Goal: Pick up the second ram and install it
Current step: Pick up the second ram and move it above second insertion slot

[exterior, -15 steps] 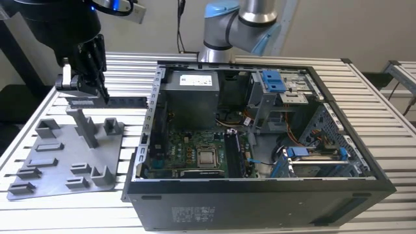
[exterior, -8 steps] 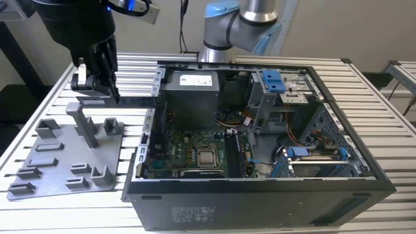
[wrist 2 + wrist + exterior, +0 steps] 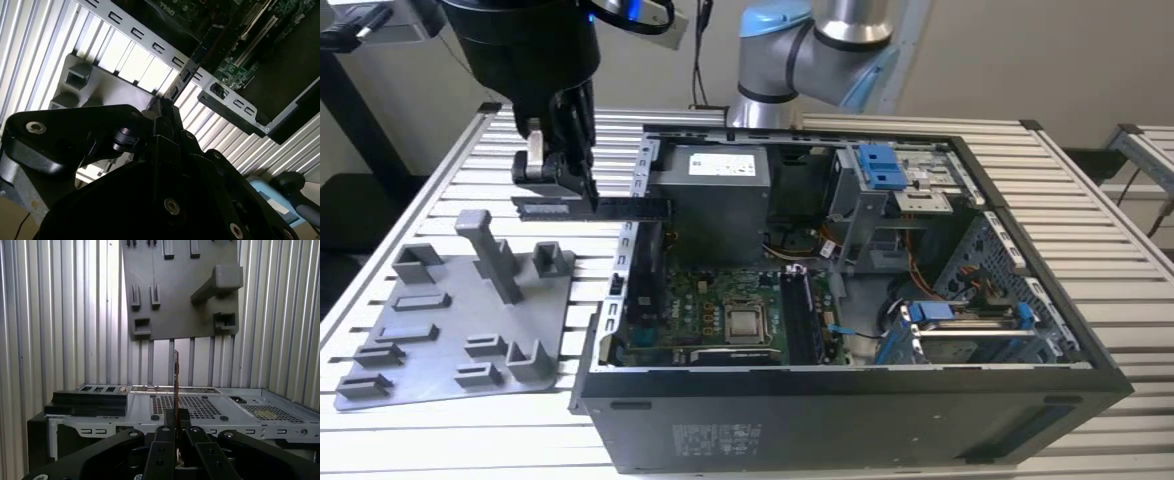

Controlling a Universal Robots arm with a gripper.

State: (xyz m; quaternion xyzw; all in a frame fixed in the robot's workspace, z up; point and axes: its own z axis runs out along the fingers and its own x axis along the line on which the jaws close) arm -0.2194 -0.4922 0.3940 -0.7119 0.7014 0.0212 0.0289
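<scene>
Ram partly hidden
The second ram [image 3: 176, 375] has part of its upper edge hidden inside the gripper [image 3: 176, 414].

Place: a robotics lab or test workshop.
Work surface: a table [image 3: 454, 432] of ribbed metal slats.
Machine: a robot arm [image 3: 834, 40] mounted at the table's far edge.
Workpiece: an open computer case [image 3: 854, 420] lying on its side, its circuit board [image 3: 707, 310] bare.
Fixture: a grey plastic plate [image 3: 454, 330] with upright posts, on the exterior view's left.
Surroundings: a plain pale wall [image 3: 1041, 50] and another slatted table [image 3: 1154, 160] on the exterior view's far right.
</scene>
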